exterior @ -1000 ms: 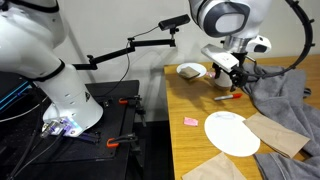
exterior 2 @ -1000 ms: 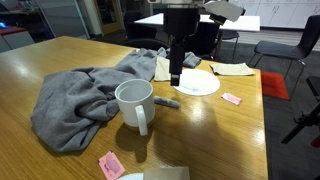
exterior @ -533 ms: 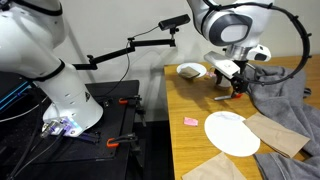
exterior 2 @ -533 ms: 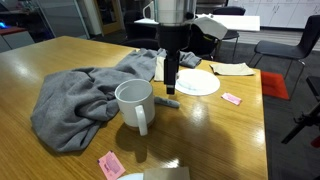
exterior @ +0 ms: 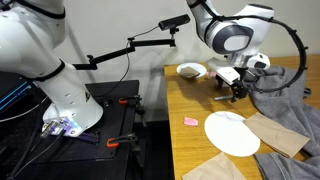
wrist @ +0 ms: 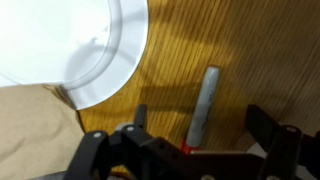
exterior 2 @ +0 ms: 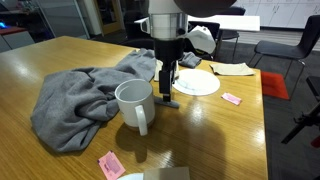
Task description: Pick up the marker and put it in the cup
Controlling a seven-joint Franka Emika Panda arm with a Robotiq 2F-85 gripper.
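Observation:
The marker [wrist: 205, 103] lies flat on the wooden table; it looks grey in the wrist view, with a red end near the gripper body. It also shows in both exterior views [exterior 2: 171, 103] [exterior: 223, 98]. My gripper [wrist: 200, 128] is open and low over the table, with one finger on each side of the marker and not closed on it. It shows in both exterior views [exterior 2: 170, 92] [exterior: 237, 92]. The cup [exterior 2: 135, 104], a white mug with its handle facing front, stands just beside the marker. I cannot make out the cup in the wrist view.
A white plate [exterior 2: 197, 83] [wrist: 90, 50] [exterior: 232, 132] lies close to the marker. A crumpled grey cloth [exterior 2: 80, 100] [exterior: 290, 100] lies beside the mug. A bowl [exterior: 191, 71], pink packets [exterior 2: 231, 99] [exterior: 190, 121] and brown paper [wrist: 30, 130] are also on the table.
My gripper has come down from above the table to just over the marker, now straddling it. The marker and mug have not moved.

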